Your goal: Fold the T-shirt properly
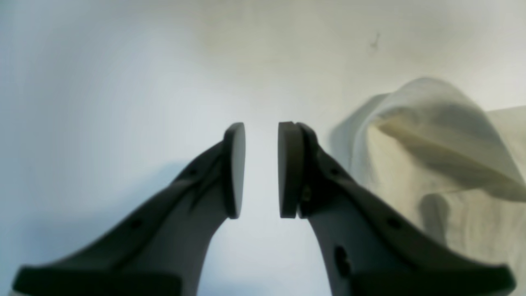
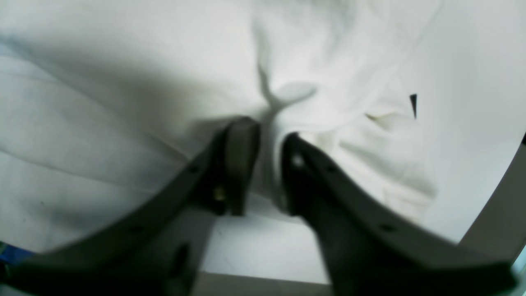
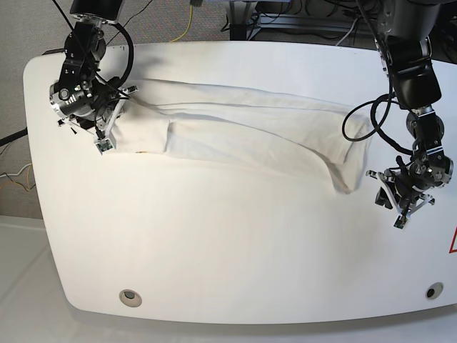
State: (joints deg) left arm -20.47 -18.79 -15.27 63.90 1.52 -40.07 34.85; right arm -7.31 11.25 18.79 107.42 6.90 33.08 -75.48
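The white T-shirt (image 3: 250, 128) lies in a long band across the far half of the table, from the left end to a raised fold at the right (image 1: 431, 144). My right gripper (image 2: 269, 164) sits on its left end (image 3: 100, 136), jaws slightly apart, with a pinched ridge of cloth (image 2: 271, 102) standing between the fingers. A small black tag (image 2: 413, 105) shows just to the left of it. My left gripper (image 1: 261, 168) hovers over bare table just right of the shirt's right end (image 3: 401, 207), open with nothing between the pads.
The white table (image 3: 214, 250) has rounded corners, with a small round hole (image 3: 129, 296) near the front left and another (image 3: 431, 291) at the front right. Cables (image 3: 357, 121) hang from the arm on the right. Beyond the far edge are more cables and equipment.
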